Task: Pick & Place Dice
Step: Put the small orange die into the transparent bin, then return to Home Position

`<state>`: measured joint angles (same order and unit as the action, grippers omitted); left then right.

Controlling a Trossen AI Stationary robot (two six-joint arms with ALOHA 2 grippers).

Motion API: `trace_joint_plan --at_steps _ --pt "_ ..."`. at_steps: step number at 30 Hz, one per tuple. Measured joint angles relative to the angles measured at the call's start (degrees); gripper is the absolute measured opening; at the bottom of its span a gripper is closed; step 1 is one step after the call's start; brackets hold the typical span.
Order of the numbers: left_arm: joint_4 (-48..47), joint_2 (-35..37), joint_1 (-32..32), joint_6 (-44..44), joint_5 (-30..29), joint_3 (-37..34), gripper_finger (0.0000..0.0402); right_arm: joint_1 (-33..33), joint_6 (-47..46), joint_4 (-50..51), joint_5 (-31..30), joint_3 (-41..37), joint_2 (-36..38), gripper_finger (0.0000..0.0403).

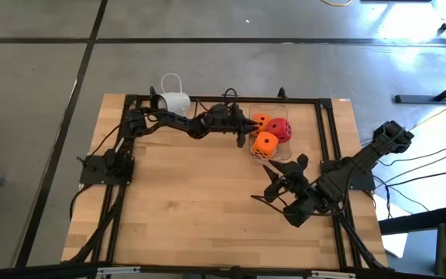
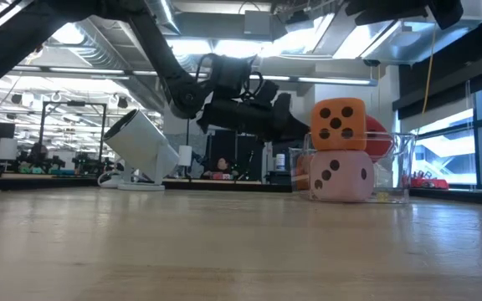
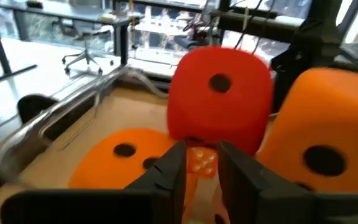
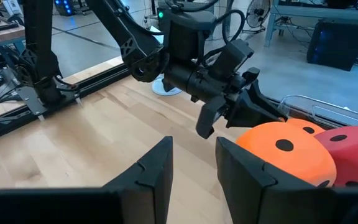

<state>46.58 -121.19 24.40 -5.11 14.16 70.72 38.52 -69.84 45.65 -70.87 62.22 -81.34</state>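
Observation:
A clear plastic box (image 1: 286, 152) stands at the table's far middle and holds the dice. A red die (image 3: 219, 99) sits between two orange dice (image 3: 120, 163) (image 3: 331, 140). In the low view an orange die (image 2: 339, 124) rests on a pale pink die (image 2: 341, 177), with the red die (image 2: 380, 138) behind. My left gripper (image 3: 201, 155) reaches level into the box from the table's left, its fingers a little open just short of the red die. My right gripper (image 1: 279, 186) hangs open over the table's right side, nothing between its fingers (image 4: 194, 163). My left gripper's fingertips (image 3: 174, 163) stand at the red die's lower near edge (image 3: 194, 142), pointing level at it. Whether they touch it I cannot tell. The red die rests among the other dice in the box.
A white mug-like camera (image 1: 173, 101) stands at the far left of the table, beside my left arm. Black frame rails (image 1: 327, 132) run along the table's edges. Bare wood (image 1: 192, 201) spreads across the near middle.

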Motion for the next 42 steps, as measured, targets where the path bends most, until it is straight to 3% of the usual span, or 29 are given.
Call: trace_joint_plan --at_steps 16,24,29,34,38,42 --pt "-0.9 0.0 0.0 -0.1 -0.4 0.0 0.0123 0.0 0.0 -0.2 0.0 0.0 0.0 0.0121" --pt "0.0 3.3 0.8 -5.4 8.9 0.0 0.0113 0.0 1.0 -0.2 -0.3 0.0 0.0 0.0121" --pt "-0.6 7.7 1.5 -7.7 17.7 0.0 0.0104 0.0 1.5 -0.2 -3.1 0.0 0.0 0.0121" --pt "-5.3 12.8 1.6 -6.7 24.1 0.0 0.0094 0.0 5.5 -0.2 -5.1 0.0 0.0 0.0121" --pt "-13.2 17.0 1.2 -2.5 24.1 -0.1 0.0085 -0.3 7.7 1.4 -6.6 0.0 1.5 0.0121" --pt "-20.8 21.9 -0.7 3.0 18.9 -0.7 0.0076 -0.5 7.8 5.7 -7.1 0.0 4.5 0.0121"
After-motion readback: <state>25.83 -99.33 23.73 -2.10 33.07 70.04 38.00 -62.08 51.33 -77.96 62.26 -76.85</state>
